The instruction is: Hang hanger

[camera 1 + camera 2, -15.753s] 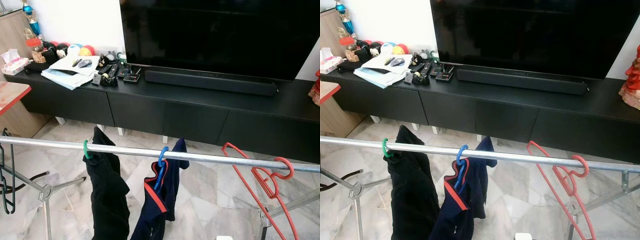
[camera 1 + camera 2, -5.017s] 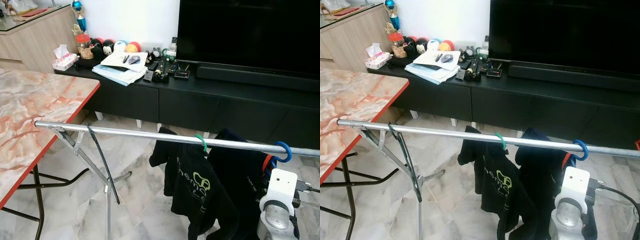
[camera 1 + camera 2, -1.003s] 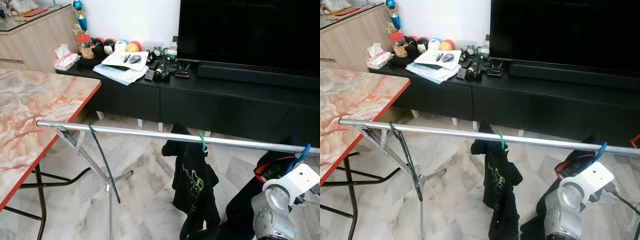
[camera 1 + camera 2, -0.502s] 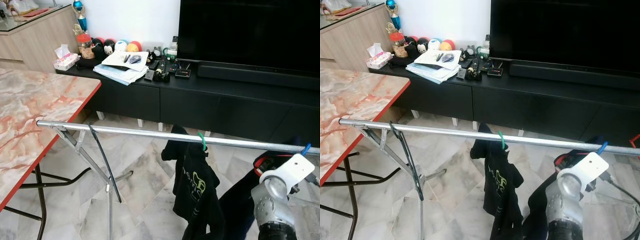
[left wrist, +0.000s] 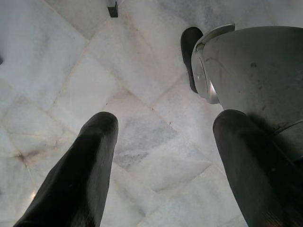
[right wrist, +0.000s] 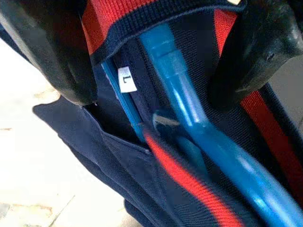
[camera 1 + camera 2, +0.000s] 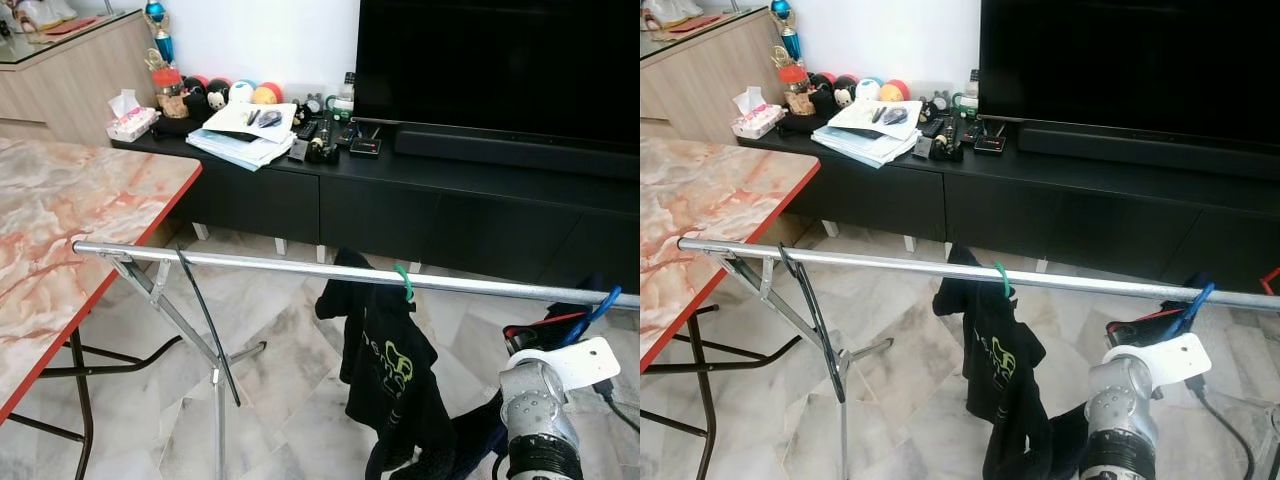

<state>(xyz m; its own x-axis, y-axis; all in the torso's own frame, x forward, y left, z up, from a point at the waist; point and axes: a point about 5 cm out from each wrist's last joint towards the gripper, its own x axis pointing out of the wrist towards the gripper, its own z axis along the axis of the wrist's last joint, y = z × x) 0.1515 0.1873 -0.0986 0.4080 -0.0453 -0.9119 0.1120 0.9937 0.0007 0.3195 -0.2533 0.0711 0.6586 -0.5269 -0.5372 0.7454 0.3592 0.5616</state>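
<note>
The right claw is open around the blue hanger's neck, inside the navy shirt's collar, just below the metal rail. The plastic looks stiff, light and slick; the shirt hangs limp. The left claw is spread over the floor.

One metal rail across the room, and four hangers on it: one dark hanger, one green hanger, one blue hanger, one red hanger. Two garments: one black shirt, one navy top with red trim. One marble table, one television, one soundbar.
</note>
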